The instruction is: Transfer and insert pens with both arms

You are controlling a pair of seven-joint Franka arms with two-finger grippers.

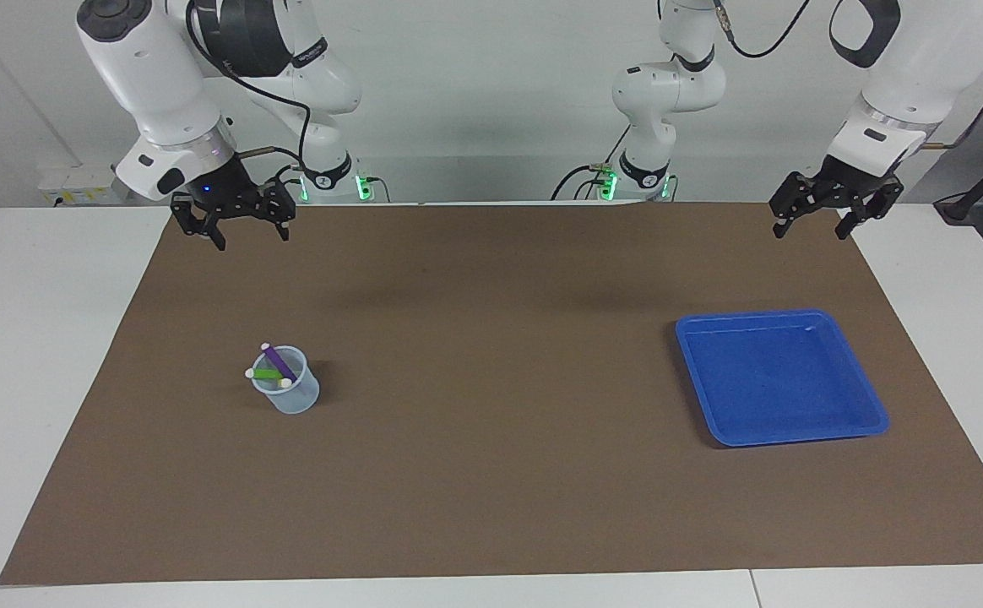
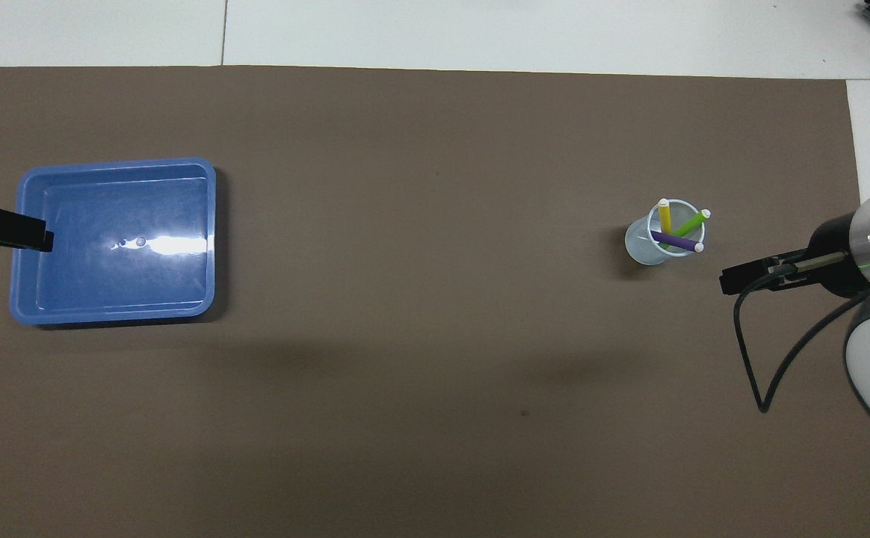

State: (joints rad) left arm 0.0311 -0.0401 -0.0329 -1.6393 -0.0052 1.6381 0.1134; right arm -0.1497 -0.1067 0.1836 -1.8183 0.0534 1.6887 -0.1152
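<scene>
Three pens stand tilted in a clear plastic cup (image 1: 295,397) (image 2: 639,246) toward the right arm's end of the table: a yellow pen (image 2: 664,217), a green pen (image 1: 267,373) (image 2: 690,223) and a purple pen (image 1: 279,363) (image 2: 676,241), each with a whitish tip. My right gripper (image 1: 252,236) (image 2: 738,280) hangs open and empty above the brown mat, well apart from the cup. My left gripper (image 1: 811,230) (image 2: 28,237) hangs open and empty above the edge of the blue tray (image 1: 783,376) (image 2: 113,276).
The blue tray is empty and lies toward the left arm's end of the table. A brown mat (image 1: 491,355) (image 2: 420,336) covers most of the white table. A black cable (image 2: 753,359) loops down from the right arm's wrist.
</scene>
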